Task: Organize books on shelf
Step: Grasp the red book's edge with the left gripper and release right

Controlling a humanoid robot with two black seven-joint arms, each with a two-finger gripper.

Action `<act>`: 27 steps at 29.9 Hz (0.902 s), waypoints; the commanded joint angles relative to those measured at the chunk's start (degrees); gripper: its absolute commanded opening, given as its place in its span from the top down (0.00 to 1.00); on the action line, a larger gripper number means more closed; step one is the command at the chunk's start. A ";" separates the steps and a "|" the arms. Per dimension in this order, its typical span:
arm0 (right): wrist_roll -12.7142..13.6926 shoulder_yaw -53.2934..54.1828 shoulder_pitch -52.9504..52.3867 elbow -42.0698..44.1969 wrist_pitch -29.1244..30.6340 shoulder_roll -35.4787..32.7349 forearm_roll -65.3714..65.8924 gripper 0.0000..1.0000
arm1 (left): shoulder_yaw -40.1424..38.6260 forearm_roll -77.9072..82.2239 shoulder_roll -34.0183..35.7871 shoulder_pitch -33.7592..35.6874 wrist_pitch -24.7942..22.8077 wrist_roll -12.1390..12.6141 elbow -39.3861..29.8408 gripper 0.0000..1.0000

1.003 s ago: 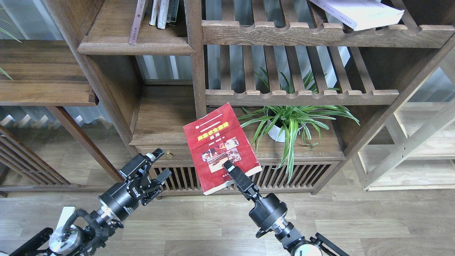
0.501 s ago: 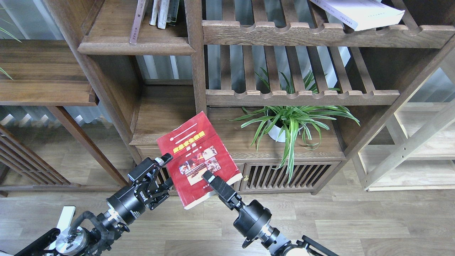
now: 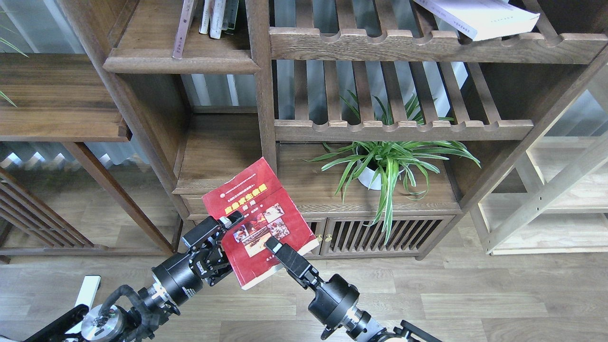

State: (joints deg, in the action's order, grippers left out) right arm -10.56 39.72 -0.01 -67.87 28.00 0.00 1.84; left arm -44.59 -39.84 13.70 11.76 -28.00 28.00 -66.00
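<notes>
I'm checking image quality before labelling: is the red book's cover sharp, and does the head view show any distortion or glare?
Head view: the red book is slightly soft, its title blurred though its photos show; straight bookcase uprights lean outward toward the edges, a wide-angle distortion; lighting is even and diffuse, with no strong glare; the white book on the top slatted rack is bright but not blown out.

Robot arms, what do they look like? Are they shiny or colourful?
Both arms are black and made of round, chunky barrel shapes. Each has a silver metal ring behind the wrist. The left claw has blocky black fingers with pale tips and small white writing on its body, plus a black cable looping near the silver disc lower down. The right claw looks like a long black block.
</notes>
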 commanded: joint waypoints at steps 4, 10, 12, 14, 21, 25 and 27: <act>-0.08 0.01 0.01 0.02 0.00 0.00 0.00 0.96 | 0.03 0.02 0.01 0.11 0.00 0.00 -0.09 0.44; -0.08 0.01 0.01 0.02 0.00 0.00 0.00 0.96 | -0.06 -0.15 0.01 -0.07 0.00 0.00 -0.18 0.67; -0.08 0.01 0.01 0.02 0.00 0.00 0.00 0.96 | -0.23 -0.24 0.09 -0.24 0.00 0.00 -0.18 0.76; -0.08 0.01 0.01 0.02 0.00 0.00 0.00 0.96 | -0.50 -0.33 0.18 -0.51 0.00 0.00 -0.18 0.85; -0.08 0.89 -0.08 1.07 0.00 0.00 0.00 0.95 | -0.94 -2.00 0.62 -0.68 0.00 0.00 -0.44 0.93; -0.08 1.06 -0.08 1.42 0.00 0.00 0.00 0.95 | -0.85 -2.09 1.59 -0.95 0.00 0.00 -0.53 0.93; -0.16 1.15 -0.08 1.86 0.00 0.00 0.09 0.92 | -0.76 -2.17 1.68 -1.04 0.00 0.00 -0.53 0.93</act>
State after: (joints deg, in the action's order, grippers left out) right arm -10.62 40.67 -0.11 -66.52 28.00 0.04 1.87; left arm -45.21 -41.87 14.98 10.86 -28.00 28.05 -66.57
